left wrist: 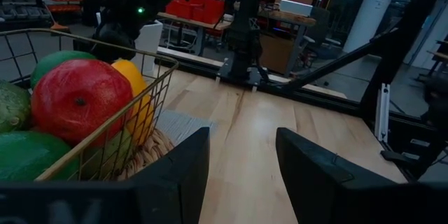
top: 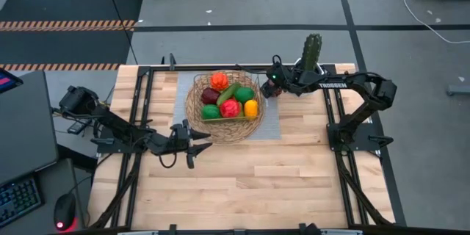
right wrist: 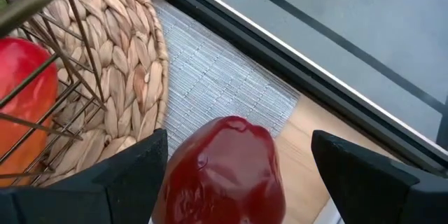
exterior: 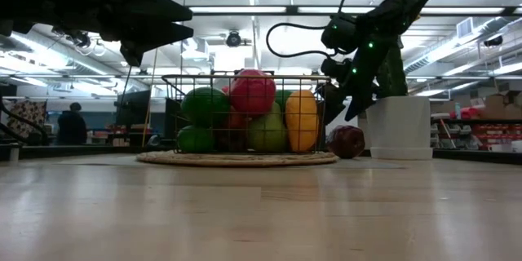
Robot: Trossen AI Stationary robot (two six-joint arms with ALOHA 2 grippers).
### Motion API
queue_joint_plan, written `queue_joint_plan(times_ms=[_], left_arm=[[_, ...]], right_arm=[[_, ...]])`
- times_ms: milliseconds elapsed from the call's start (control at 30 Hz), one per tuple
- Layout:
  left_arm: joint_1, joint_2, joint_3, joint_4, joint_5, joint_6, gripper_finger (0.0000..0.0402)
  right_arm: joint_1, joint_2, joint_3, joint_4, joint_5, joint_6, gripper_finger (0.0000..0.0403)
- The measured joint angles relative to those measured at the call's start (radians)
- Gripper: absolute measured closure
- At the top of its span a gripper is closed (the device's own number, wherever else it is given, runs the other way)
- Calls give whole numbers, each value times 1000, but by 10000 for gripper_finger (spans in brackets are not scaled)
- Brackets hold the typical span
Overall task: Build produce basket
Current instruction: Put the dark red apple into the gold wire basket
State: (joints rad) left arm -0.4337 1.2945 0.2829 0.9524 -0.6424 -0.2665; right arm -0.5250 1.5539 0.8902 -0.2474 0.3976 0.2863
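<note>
Basket (top: 224, 109): rectangular wire, on a round woven placemat (glossy produce (top: 230, 108) inside).

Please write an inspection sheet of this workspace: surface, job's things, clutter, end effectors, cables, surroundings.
Surface: wooden table with a grey mat under the basket.
Job's things: wire basket holds red, green, yellow and orange produce; one dark red fruit lies on the mat outside it.
Clutter: cactus in a white pot at the far edge.
End effectors: right end effector open around the dark red fruit; left end effector open, empty, beside the basket.
Cables: black cable looping on the right arm.
Surroundings: person far behind; shelves.
</note>
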Motion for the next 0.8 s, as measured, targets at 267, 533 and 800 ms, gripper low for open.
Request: queue_joint_plan(times_ms=[267, 533, 800], left_arm=[[5, 0, 0, 0, 0, -3, 230], [5, 0, 0, 0, 0, -7, 230], [5, 0, 0, 0, 0, -11, 230]], right_arm=[[28, 0, 0, -22, -15, 2, 47], [50, 1, 0, -46, 24, 67, 48], [89, 1, -1, -38, 91, 190, 55]])
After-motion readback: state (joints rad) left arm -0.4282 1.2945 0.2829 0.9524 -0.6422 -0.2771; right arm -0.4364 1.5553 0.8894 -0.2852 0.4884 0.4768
